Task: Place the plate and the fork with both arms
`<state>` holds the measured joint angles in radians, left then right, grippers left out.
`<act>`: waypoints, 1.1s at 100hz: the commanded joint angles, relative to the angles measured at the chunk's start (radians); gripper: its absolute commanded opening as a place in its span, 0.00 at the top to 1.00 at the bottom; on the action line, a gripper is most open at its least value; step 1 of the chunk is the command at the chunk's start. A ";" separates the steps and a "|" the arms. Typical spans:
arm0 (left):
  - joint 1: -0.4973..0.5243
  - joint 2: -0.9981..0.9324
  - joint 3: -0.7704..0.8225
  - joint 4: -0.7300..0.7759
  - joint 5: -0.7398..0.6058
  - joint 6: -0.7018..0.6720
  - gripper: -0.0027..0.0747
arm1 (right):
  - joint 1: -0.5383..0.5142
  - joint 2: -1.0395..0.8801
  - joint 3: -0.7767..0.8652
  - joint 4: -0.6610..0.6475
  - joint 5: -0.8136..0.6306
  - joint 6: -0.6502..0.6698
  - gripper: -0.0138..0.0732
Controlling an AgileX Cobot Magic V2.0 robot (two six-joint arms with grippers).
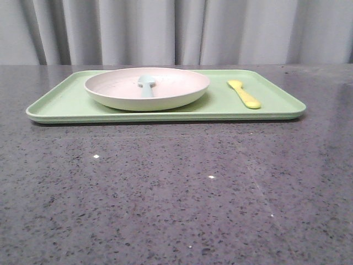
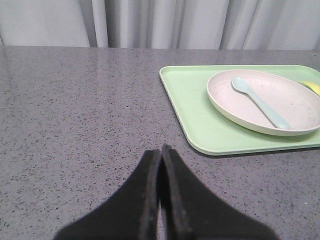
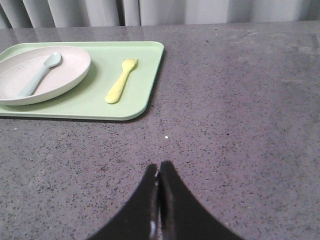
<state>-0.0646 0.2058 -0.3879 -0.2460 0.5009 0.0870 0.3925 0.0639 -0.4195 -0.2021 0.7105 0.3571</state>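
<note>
Claws first: the left claw and the right claw are both clenched shut on nothing, fingers pressed together, each hanging over bare speckled grey worktop at its near side, well short of the things. Farther back, toward the far edge of the worktop, lies a light-green tray that carries everything. On its left half sits the plate, pale pink inside with a raised rim, and a pale blue spoon lies in it. On the tray's right half, apart from the plate, the yellow fork lies flat, handle toward the near edge and tines away. The plate looks like light, stiff plastic with a smooth and probably slippery surface; a pinch on the raised rim at its left side seems the surest hold, kept level so the spoon does not slide. The fork looks very light and rigid, low against the tray, so a grasp across the middle of the handle should serve best.
</note>
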 commanded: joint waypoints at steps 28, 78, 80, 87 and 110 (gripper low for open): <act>-0.008 0.008 -0.027 -0.008 -0.080 -0.002 0.99 | -0.005 0.011 -0.024 -0.027 -0.083 -0.008 0.92; -0.006 -0.002 0.038 0.003 -0.138 -0.002 0.99 | -0.005 0.011 -0.024 -0.027 -0.083 -0.008 0.92; -0.006 -0.006 0.044 0.010 -0.156 -0.002 0.99 | -0.005 0.011 -0.024 -0.027 -0.083 -0.008 0.92; -0.006 -0.018 0.081 0.051 -0.245 -0.004 0.99 | -0.005 0.011 -0.024 -0.027 -0.083 -0.008 0.92; -0.006 -0.105 0.235 0.104 -0.487 -0.008 0.99 | -0.005 0.011 -0.024 -0.027 -0.083 -0.008 0.92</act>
<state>-0.0646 0.1245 -0.1772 -0.1487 0.1596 0.0870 0.3925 0.0639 -0.4195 -0.2021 0.7105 0.3571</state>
